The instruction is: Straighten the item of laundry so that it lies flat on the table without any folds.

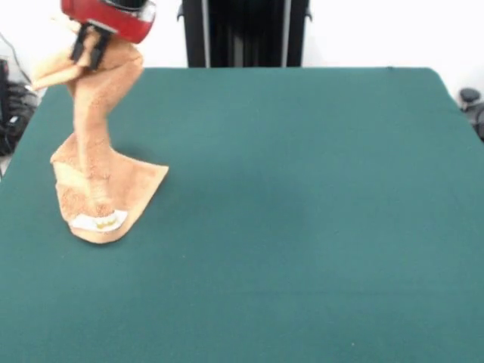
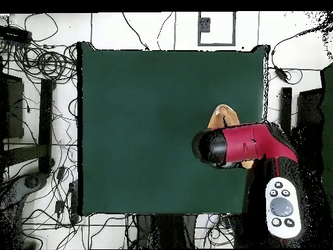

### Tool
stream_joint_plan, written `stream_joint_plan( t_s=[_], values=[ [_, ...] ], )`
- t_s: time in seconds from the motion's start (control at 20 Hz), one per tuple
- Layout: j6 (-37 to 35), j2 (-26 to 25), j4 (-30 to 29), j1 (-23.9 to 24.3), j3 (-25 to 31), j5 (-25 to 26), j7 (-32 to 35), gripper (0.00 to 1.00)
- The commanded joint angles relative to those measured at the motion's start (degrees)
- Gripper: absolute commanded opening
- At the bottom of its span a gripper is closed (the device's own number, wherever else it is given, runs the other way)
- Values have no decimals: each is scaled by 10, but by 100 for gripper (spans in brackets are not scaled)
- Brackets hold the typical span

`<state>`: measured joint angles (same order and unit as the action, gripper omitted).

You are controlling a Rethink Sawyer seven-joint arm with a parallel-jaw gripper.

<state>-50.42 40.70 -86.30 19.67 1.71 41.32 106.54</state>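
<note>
Orange-tan terry cloth is what you meet first at the left of the front view: the towel (image 1: 97, 151) hangs in a twisted column from your hand (image 1: 89, 47), which sits high at the upper left under the red arm (image 1: 113, 17). The hand's black fingers (image 1: 79, 44) are clamped on a bunched upper part of the cloth, and a loose end pokes out to the left of them. Lower down, the column widens into a creased fan whose bottom edge rests on the green bench (image 1: 302, 212), near its left side. A small white care tag (image 1: 98, 222) lies at that bottom edge, facing the camera.

To the right of the towel you have plain green felt across the whole surface.

From overhead, the same bench (image 2: 143, 130) fills the middle, and the arm (image 2: 250, 144) reaches in from the right. Only a small patch of towel (image 2: 222, 118) shows just above the arm's black end; the hand itself is hidden beneath it there.
</note>
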Motion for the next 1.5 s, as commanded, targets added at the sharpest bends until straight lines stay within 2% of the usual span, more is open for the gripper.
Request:
stream_joint_plan(
  t_s=[0.05, 0.1, 0.15, 0.2, 0.3, 0.4, 0.55, 0.7, 1.0, 1.05, 1.15, 1.2, 1.3, 1.4, 1.5],
  values=[
    [-305, -48, -73, 0, 77, -225, 15, 0],
    [-376, -60, -75, 1, 72, -280, 57, 0],
    [-403, -62, -75, -3, 67, -303, 77, 0],
    [-453, -68, -82, -6, 59, -350, 117, 0],
    [-501, -72, -97, -15, 43, -413, 165, 0],
    [-512, -69, -107, -31, 24, -449, 195, 0],
    [-503, -61, -118, -53, 5, -473, 208, 0],
    [-476, -54, -126, -74, -7, -485, 213, 0],
    [-473, -74, -75, -100, -3, -497, 233, 0],
    [-469, -76, -59, -102, -4, -489, 234, 0],
    [-419, -88, -28, -112, -11, -466, 240, 0],
    [-353, -104, 10, -127, -22, -410, 242, 0],
    [-297, -131, 62, -146, -41, -359, 270, 0],
    [-294, -158, 99, -156, -51, -347, 288, 0],
    [-296, -170, 101, -151, -43, -369, 278, 0]
  ],
)
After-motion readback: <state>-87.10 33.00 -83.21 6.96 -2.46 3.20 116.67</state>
